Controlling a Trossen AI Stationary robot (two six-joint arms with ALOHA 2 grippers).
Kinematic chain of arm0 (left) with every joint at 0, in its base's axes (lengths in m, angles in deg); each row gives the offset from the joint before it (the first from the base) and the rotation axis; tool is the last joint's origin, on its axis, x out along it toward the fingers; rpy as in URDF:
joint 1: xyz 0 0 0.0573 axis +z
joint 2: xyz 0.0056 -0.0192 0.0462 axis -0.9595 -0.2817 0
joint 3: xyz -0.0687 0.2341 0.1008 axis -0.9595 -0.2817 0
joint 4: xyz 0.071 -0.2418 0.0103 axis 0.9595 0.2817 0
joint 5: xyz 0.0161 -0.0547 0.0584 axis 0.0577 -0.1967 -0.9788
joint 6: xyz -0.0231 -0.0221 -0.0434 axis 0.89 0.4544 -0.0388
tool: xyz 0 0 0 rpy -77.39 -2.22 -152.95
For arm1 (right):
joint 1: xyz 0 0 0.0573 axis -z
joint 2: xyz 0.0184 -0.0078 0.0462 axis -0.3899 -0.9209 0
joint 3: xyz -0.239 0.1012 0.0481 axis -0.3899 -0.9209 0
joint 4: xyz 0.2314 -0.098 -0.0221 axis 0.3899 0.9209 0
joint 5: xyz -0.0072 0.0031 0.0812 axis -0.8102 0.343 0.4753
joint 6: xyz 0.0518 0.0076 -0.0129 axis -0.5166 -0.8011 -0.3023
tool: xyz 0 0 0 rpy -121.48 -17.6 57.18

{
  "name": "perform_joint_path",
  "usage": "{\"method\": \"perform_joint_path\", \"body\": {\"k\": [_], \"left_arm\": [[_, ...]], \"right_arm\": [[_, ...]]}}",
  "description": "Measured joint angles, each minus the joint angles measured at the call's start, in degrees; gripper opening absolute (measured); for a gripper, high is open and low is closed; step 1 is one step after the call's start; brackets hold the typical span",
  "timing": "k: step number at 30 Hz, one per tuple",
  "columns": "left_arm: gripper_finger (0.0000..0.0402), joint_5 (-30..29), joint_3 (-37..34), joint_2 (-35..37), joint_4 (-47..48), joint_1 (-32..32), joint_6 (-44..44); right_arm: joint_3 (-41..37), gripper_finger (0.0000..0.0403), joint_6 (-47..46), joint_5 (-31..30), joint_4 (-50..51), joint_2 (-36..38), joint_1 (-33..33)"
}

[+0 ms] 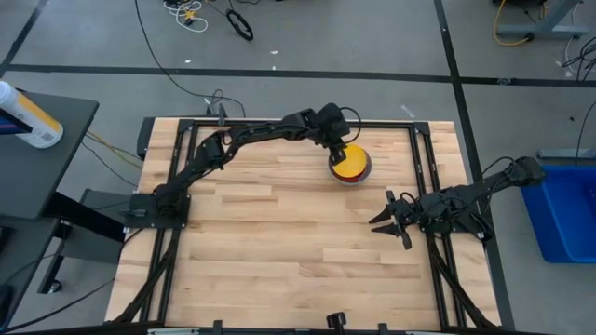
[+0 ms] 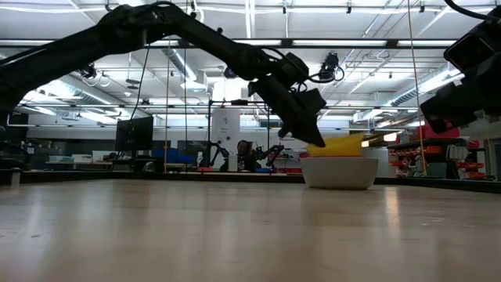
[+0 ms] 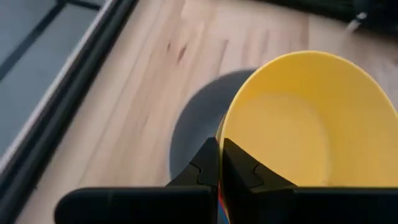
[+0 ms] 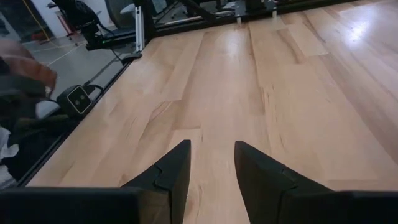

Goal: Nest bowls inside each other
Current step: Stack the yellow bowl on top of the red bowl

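Observation:
A yellow bowl (image 1: 351,162) sits tilted over a grey bowl (image 2: 339,173) that stands on its base at the table's far right-middle. Thin red and blue edges (image 3: 219,200) show under the yellow bowl's rim in the left wrist view. Whether the yellow bowl rests in the stack or hangs just above it, I cannot tell. My left gripper (image 1: 335,149) reaches in from the left and is shut on the yellow bowl. My right gripper (image 1: 388,220) waits open above the table's right side with nothing between its fingers (image 4: 211,168). My left gripper pinches the yellow bowl's rim (image 3: 221,132) on the side toward the table's far left. One finger (image 3: 202,165) is outside the wall and the other (image 3: 245,168) inside. The fingers slant down from the far left. The bowl is tilted, its held side lower in the low view (image 2: 317,144).
Black frame rails (image 1: 279,123) run along the table's far edge and its sides. A white and yellow bottle (image 1: 28,115) lies on a side table at the left, and a blue bin (image 1: 568,209) stands off the right edge. Bare wood (image 1: 279,251) fills the near half.

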Motion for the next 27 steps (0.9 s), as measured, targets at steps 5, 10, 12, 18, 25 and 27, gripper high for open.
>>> {"method": "perform_joint_path", "body": {"k": [5,10,12,18,25,27], "left_arm": [[0.0005,-0.4,0.2,-0.6,3.3,0.1,0.1],[0.0005,-0.2,0.3,-0.6,6.6,0.1,-0.3],[0.0005,0.6,0.3,-0.6,7.3,0.2,-0.7],[0.0015,1.4,0.4,-1.2,7.5,-0.1,-0.5],[0.0153,1.6,0.6,-1.0,6.8,-1.1,-1.8],[0.0198,2.4,1.4,-1.0,7.1,-1.1,-1.8]], "right_arm": [[0.0,0.0130,-0.1,1.0,0.1,0.0,0.0],[0.0,0.0130,-0.3,1.0,0.1,0.0,0.0],[0.0,0.0129,-0.3,1.0,0.1,0.0,0.0],[0.0,0.0130,-0.5,0.9,0.1,0.0,0.0],[0.0,0.0131,-1.4,0.9,0.1,0.0,0.0],[0.0,0.0131,-1.4,0.9,0.1,0.0,0.0]]}}
